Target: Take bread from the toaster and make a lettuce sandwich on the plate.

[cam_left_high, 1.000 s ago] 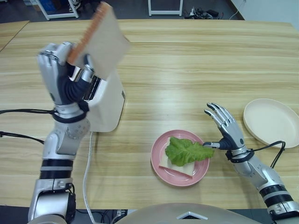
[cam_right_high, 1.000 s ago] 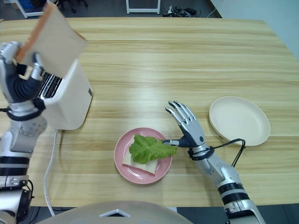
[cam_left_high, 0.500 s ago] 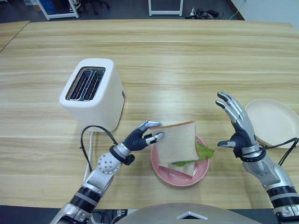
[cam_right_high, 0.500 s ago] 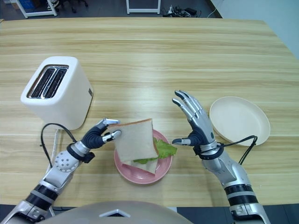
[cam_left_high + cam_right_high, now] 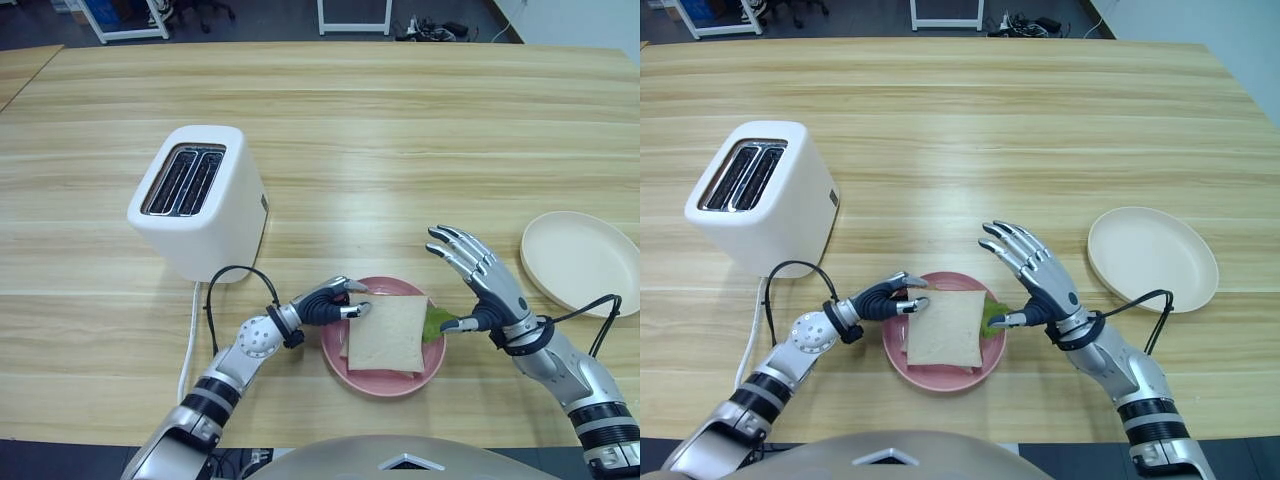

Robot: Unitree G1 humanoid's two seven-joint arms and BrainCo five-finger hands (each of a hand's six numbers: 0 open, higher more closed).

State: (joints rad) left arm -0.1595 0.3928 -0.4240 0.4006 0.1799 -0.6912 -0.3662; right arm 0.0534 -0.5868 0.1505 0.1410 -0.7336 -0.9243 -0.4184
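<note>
The slice of pale bread [image 5: 388,332], held high over the white two-slot toaster [image 5: 195,200] a second ago and carried tilted above the food half a second ago, has now been laid flat on the round pink plate [image 5: 385,388] at the near middle of the light wooden table [image 5: 400,130]. The stack is thereby closed – bread over leaf – so the sandwich is judged all but made, with only the release left.

The left hand [image 5: 325,303] has been brought low to the plate's 9 o'clock side, and the slice's far left corner appears to be pinched in it. The right hand [image 5: 485,290] is at the plate's 3 o'clock side; it is kept spread and nothing is held in it.

The leaf of green lettuce [image 5: 433,320] is almost wholly covered, with only a fringe left showing at the slice's 3 o'clock edge. The lower slice is mostly hidden, but its edge can be seen slightly out of line with the top one. The toaster slots are seen dark, and their contents cannot be made out. The round cream plate [image 5: 580,262] is cut off at the frame's edge.
</note>
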